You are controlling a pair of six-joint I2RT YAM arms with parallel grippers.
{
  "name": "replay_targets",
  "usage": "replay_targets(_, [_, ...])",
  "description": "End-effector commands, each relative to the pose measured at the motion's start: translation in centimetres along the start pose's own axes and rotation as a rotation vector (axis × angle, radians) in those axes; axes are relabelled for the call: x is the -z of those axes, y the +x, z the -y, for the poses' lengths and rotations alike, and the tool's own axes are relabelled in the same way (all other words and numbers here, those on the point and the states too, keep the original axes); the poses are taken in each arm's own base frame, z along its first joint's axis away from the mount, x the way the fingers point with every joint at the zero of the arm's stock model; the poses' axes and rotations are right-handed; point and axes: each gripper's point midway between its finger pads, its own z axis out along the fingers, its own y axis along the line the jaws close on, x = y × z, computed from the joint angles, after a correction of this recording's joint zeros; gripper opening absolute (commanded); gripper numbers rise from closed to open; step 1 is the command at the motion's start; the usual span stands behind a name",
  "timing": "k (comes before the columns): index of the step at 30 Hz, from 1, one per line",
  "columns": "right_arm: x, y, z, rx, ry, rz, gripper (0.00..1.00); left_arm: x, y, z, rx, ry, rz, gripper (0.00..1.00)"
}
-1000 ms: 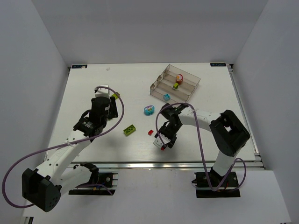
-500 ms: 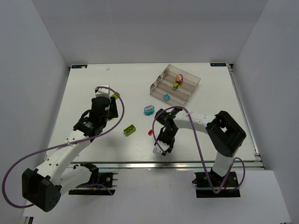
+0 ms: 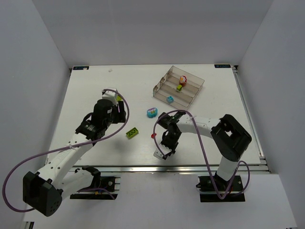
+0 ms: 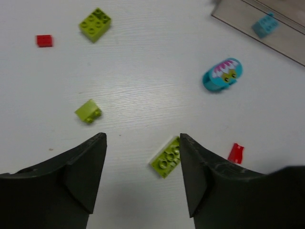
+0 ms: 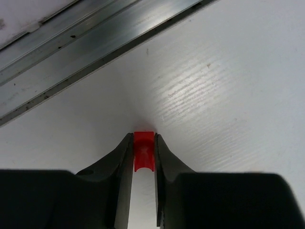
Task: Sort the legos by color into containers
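Above table [image 5: 228, 95], right end effector [image 5: 143, 139] pinches red lego [image 5: 143, 156].

top view down on whole table [image 3: 95, 86], left wrist angled down, shares cyan oval piece [image 4: 221, 75], right wrist close, facing rail [image 5: 95, 38]

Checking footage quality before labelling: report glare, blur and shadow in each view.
Top view: even, soft light, faint shadows on the table. Left wrist: lime brick sharp, dark left fingers soft near the lens. Right wrist: bright glare patch on the table; right fingers nearly black, clamping the red brick.
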Motion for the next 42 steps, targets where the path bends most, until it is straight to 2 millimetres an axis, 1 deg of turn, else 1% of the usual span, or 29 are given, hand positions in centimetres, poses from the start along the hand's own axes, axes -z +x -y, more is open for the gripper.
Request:
replay_targets(1, [2.3, 0.1, 2.1, -0.142, 0.163, -0.011, 0.00, 0.4, 0.2, 4.0, -0.016, 0.233, -0.013, 0.74])
replay_targets(2, [3.2, 0.0, 3.1, -0.201, 0.225, 0.005, 0.00, 0.4, 0.2, 4.7, -0.031, 0.275, -0.014, 0.76])
replay_targets(3, [5.0, 0.3, 4.2, -0.268, 0.318, 0.003, 0.00, 0.8, 1.1, 6.8, -0.046, 0.399, -0.059, 0.77])
replay_targets(4, [7.0, 1.7, 5.9, -0.445, 0.453, -0.014, 0.00, 1.0, 1.5, 7.6, -0.063, 0.454, -0.077, 0.79])
replay_targets(6, [10.4, 3.6, 7.3, -0.628, 0.628, -0.049, 0.00, 1.2, 2.6, 9.1, -0.089, 0.555, -0.121, 0.81])
replay_targets(7, [13.0, 5.7, 7.2, -0.772, 0.726, -0.072, 0.00, 1.2, 2.8, 9.4, -0.093, 0.575, -0.130, 0.81])
replay_targets(9, [16.7, 7.8, 8.0, -0.919, 0.911, -0.094, 0.00, 1.1, 3.1, 9.8, -0.099, 0.600, -0.147, 0.82])
replay_targets(10, [17.7, 8.4, 7.8, -1.008, 0.966, -0.086, 0.00, 1.2, 3.4, 10.4, -0.098, 0.638, -0.160, 0.82])
replay_targets(11, [20.9, 10.6, 7.5, -1.075, 1.081, -0.086, 0.00, 1.2, 3.4, 10.8, -0.089, 0.657, -0.166, 0.82])
replay_targets(12, [22.3, 11.5, 7.7, -1.129, 1.162, -0.079, 0.00, 1.1, 3.4, 11.2, -0.081, 0.677, -0.172, 0.82])
replay_targets(13, [24.3, 13.7, 6.7, -1.230, 1.263, -0.119, 0.00, 0.9, 3.9, 11.8, -0.074, 0.710, -0.202, 0.82])
replay_targets(14, [27.1, 14.8, 6.9, -1.293, 1.346, -0.099, 0.00, 0.9, 3.9, 12.4, -0.069, 0.730, -0.214, 0.82])
replay_targets(15, [27.1, 16.9, 6.1, -1.387, 1.341, -0.112, 0.00, 0.9, 4.1, 12.9, -0.073, 0.745, -0.231, 0.82])
replay_targets(16, [27.7, 18.0, 6.0, -1.440, 1.358, -0.112, 0.00, 0.6, 4.8, 13.2, -0.068, 0.760, -0.266, 0.82])
replay_targets(17, [30.6, 18.4, 7.3, -1.467, 1.419, -0.067, 0.00, 0.5, 5.0, 13.4, -0.063, 0.772, -0.280, 0.83])
replay_targets(18, [29.9, 21.2, 6.0, -1.570, 1.390, -0.082, 0.00, 0.4, 5.1, 13.5, -0.062, 0.775, -0.286, 0.83])
replay_targets(20, [31.3, 23.2, 6.1, -1.633, 1.429, -0.068, 0.00, 0.2, 5.7, 13.3, -0.066, 0.766, -0.300, 0.84])
replay_targets(22, [33.6, 26.2, 6.0, -1.699, 1.485, -0.070, 0.00, 0.3, 6.0, 13.1, -0.067, 0.765, -0.303, 0.85])
replay_targets(23, [32.8, 28.1, 6.0, -1.739, 1.469, -0.080, 0.00, 0.4, 6.2, 13.4, -0.071, 0.774, -0.306, 0.85])
replay_targets(24, [35.4, 28.8, 6.7, -1.725, 1.547, -0.099, 0.00, 0.3, 6.4, 13.3, -0.069, 0.769, -0.312, 0.87])
replay_targets(25, [35.3, 29.6, 6.2, -1.771, 1.546, -0.139, 0.00, 0.5, 6.5, 13.7, -0.073, 0.774, -0.313, 0.88])
replay_targets(26, [33.9, 31.3, 6.3, -1.809, 1.513, -0.150, 0.00, 0.0, 6.7, 13.4, -0.073, 0.745, -0.314, 0.89])
replay_targets(27, [35.5, 31.5, 7.0, -1.810, 1.564, -0.128, 0.00, -0.1, 6.8, 13.6, -0.082, 0.741, -0.319, 0.91])
replay_targets(28, [35.7, 32.4, 6.2, -1.837, 1.585, -0.164, 0.00, -0.2, 7.1, 13.7, -0.086, 0.727, -0.333, 0.92])
replay_targets(32, [34.8, 35.0, 5.8, -1.892, 1.616, -0.171, 0.00, -0.5, 8.0, 14.3, -0.124, 0.687, -0.360, 0.97])
replay_targets(38, [33.8, 37.1, 4.3, -1.941, 1.611, -0.171, 0.00, -0.8, 8.9, 14.8, -0.164, 0.638, -0.377, 0.98])
replay_targets(40, [33.5, 37.2, 4.2, -1.943, 1.591, -0.166, 0.12, -1.0, 9.0, 14.5, -0.167, 0.604, -0.376, 0.98])
replay_targets(41, [33.2, 37.3, 4.2, -1.939, 1.581, -0.168, 0.28, -1.2, 8.9, 14.5, -0.164, 0.592, -0.376, 0.98])
replay_targets(42, [33.3, 37.3, 4.1, -1.942, 1.581, -0.164, 0.37, -1.2, 9.0, 14.7, -0.170, 0.588, -0.378, 0.98])
